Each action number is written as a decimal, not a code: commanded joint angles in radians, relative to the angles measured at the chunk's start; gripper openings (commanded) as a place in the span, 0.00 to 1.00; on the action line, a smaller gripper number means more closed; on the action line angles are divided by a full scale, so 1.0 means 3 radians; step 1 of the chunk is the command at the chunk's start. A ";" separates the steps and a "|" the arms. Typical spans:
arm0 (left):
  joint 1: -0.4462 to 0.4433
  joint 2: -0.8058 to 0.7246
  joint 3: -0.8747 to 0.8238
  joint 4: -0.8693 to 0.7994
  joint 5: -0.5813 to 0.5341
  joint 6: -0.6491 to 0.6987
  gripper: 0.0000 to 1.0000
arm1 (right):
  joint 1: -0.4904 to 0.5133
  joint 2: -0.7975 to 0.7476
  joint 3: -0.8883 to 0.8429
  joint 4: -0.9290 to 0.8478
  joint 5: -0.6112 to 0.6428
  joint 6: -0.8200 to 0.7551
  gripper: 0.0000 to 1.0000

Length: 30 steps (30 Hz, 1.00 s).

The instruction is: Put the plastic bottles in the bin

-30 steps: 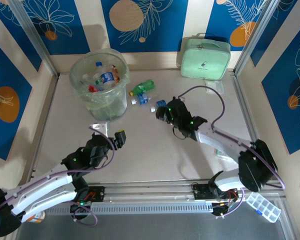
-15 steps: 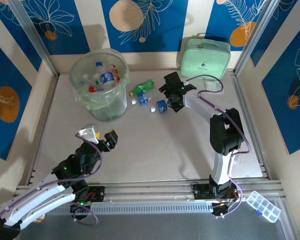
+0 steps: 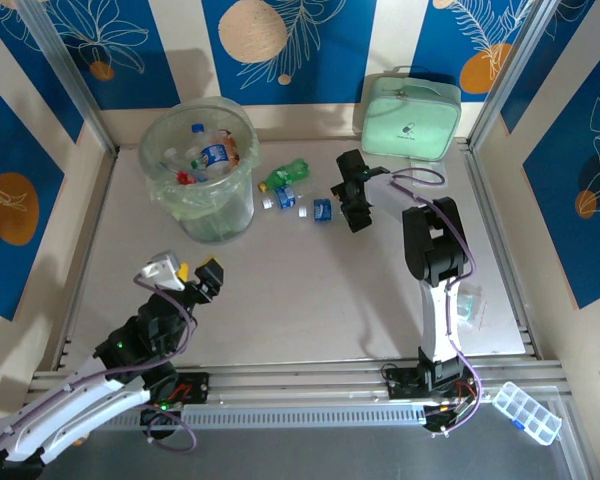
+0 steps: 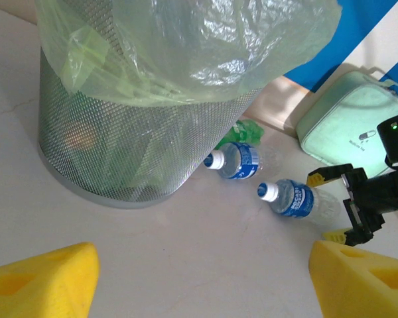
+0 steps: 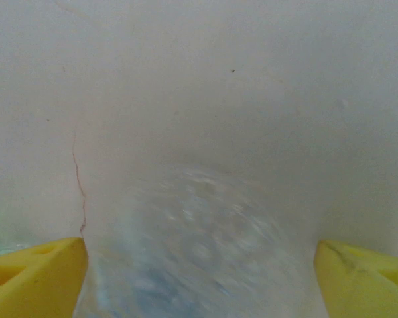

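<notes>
The bin [image 3: 220, 215] stands near the far left corner of the table [image 3: 300, 290], and its pale green bag is folded over the rim. From above we see several bottles inside it [image 3: 213, 155], one of them with a blue label. In the left wrist view the bin [image 4: 119, 159] shows a fine mesh wall under the bag.

Three more bottles lie on the table close to the far edge, between the bin and the mint green case [image 3: 410, 118] [image 4: 348, 126]. The green bottle [image 3: 285, 175] [image 4: 242, 132] is the nearest to the far edge, just beside the bin. The second bottle [image 3: 280, 198] [image 4: 235, 161], clear with a blue label, lies just in front of it, its white cap turned toward the bin. The third bottle [image 3: 321, 209] [image 4: 295, 199], also clear with a blue label, lies a little more toward the right edge, apart from the other two.

The right gripper [image 3: 338, 200] [image 4: 330, 207] [image 5: 199, 278] is at this third bottle. Its jaws are wide apart, one yellow fingertip on each side of the bottle's bottom end, and in the left wrist view we see a gap on both sides, so it grips nothing. In its own wrist view the bottle is only a blur between the fingertips [image 5: 33, 275].

The left gripper [image 3: 187, 270] [image 4: 202, 285] is over the left part of the table, nearer to the near edge and well apart from the bottles. Its fingers are spread wide with nothing between them, and it faces the bin.
</notes>
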<state>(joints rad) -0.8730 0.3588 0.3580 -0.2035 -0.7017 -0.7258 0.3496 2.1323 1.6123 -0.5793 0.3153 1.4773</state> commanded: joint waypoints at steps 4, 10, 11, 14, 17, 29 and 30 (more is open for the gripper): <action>-0.0022 0.0016 -0.0027 0.0018 -0.0089 0.0023 0.82 | 0.0031 0.0163 0.0059 0.0030 -0.0056 0.0107 0.78; -0.0017 0.0055 -0.0028 0.0033 -0.0120 0.0030 0.83 | 0.0021 0.0147 -0.0031 0.0109 -0.0051 0.0050 0.67; -0.0020 0.0066 -0.0025 0.0034 -0.0126 0.0031 0.83 | 0.0023 0.0121 -0.0056 0.0129 -0.0047 0.0040 0.64; -0.0018 0.0090 -0.0022 0.0039 -0.0132 0.0031 0.83 | 0.0026 0.0010 -0.0169 0.0200 -0.0023 0.0013 0.57; -0.0019 0.0112 -0.0022 0.0064 -0.0129 0.0045 0.82 | 0.0022 -0.0105 -0.0276 0.0235 -0.0015 -0.0022 0.55; -0.0020 0.0196 0.0034 0.0007 -0.0108 -0.0006 0.85 | 0.0188 -0.1018 -0.1048 0.0422 0.0071 -0.0326 0.45; -0.0021 0.0173 0.0026 0.0007 -0.0109 -0.0008 0.85 | 0.0233 -0.1116 -0.1092 0.0390 0.0132 -0.0377 0.45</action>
<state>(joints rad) -0.8730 0.4240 0.3576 -0.1986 -0.7189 -0.7258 0.3855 1.8908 1.3125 -0.4599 0.3202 1.4105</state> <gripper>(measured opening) 0.852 0.633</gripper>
